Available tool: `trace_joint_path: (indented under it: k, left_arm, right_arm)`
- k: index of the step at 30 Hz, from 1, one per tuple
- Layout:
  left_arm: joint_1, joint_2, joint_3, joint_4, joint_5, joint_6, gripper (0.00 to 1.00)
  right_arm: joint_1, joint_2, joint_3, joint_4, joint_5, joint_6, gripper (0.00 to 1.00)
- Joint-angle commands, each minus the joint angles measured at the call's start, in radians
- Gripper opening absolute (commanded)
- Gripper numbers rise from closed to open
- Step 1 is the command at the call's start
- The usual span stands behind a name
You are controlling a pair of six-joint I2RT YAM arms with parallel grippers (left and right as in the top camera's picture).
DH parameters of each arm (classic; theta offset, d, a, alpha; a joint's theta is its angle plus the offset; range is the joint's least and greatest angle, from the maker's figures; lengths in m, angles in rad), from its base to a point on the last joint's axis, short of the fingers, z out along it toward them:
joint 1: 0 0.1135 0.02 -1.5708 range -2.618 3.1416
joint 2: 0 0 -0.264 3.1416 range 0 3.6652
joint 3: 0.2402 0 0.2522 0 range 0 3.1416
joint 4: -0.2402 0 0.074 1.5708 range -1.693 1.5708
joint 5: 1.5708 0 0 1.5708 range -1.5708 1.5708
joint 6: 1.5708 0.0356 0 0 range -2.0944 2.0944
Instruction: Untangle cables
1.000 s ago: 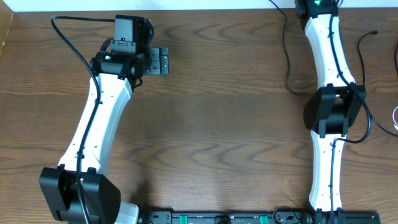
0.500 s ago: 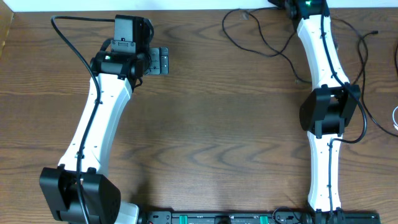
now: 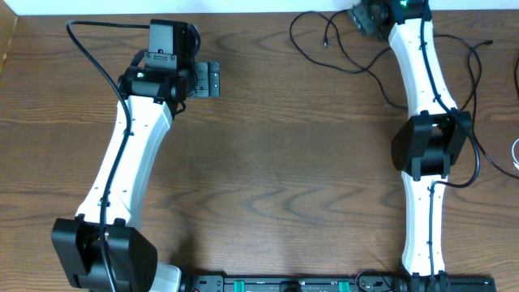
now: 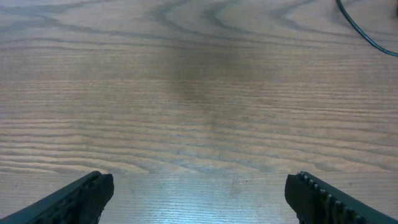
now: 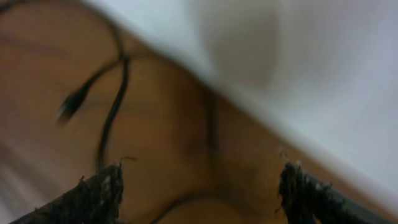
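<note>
L arm is reaching toward the far-left part of the table point(image 3: 284, 162). L gripper point(image 4: 200, 182) is hanging w/ jaws spread wide, nothing between them, only bare wood grain under it. In the L wrist view one thin black strand point(image 4: 364, 34) is crossing the top-right corner, well apart from both fingers.

R arm is stretching up to the far edge, right of centre. R gripper point(image 5: 202, 177) is sitting at that edge, jaws apart. The R wrist view is badly blurred, so can't tell if any wire is touching a finger. It is showing a dark cable w/ a small plug point(image 5: 74, 102) lying on the wood, near the L-side finger but not between the jaws.

The black cables point(image 3: 366, 72) are lying in loose loops along the far edge, between centre and the R arm, w/ one plug end point(image 3: 326, 38) pointing down into the loop. Another thin black cable point(image 3: 471, 65) is running beside the R arm, toward the right edge. A bit of white wire point(image 3: 516, 154) is peeking in at the right edge, approx. mid-way down.
</note>
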Motion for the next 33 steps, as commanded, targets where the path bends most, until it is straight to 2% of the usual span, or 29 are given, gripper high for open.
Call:
trace_joint_path:
  k: [1, 2, 3, 9, 12, 20, 33]
  left_arm:
    - [0.000, 0.005, -0.001, 0.000, -0.006, -0.002, 0.93]
    - [0.000, 0.005, -0.001, 0.000, -0.006, -0.002, 0.93]
    - [0.000, 0.005, -0.001, 0.000, -0.006, -0.002, 0.93]
    - [0.000, 0.005, -0.001, 0.000, -0.006, -0.002, 0.93]
    - [0.000, 0.005, -0.001, 0.000, -0.006, -0.002, 0.93]
    - [0.000, 0.005, -0.001, 0.000, -0.006, -0.002, 0.93]
    - [0.000, 0.005, -0.001, 0.000, -0.006, -0.002, 0.93]
  right_arm:
    - [-0.022, -0.085, 0.016, -0.124, 0.034, 0.299, 0.85]
    - [-0.028, -0.086, 0.016, -0.186, 0.034, 0.327, 0.95]
    - [-0.033, -0.086, 0.016, -0.238, 0.033, 0.345, 0.99]
    - [-0.072, -0.084, 0.015, -0.562, 0.027, 0.404, 0.99]
    - [-0.105, -0.085, 0.015, -0.656, 0.005, 0.451, 0.99]
    - [-0.168, -0.106, 0.015, -0.669, -0.149, 0.444, 0.99]
    - [-0.170, -0.293, 0.015, -0.789, -0.117, 0.329, 0.99]
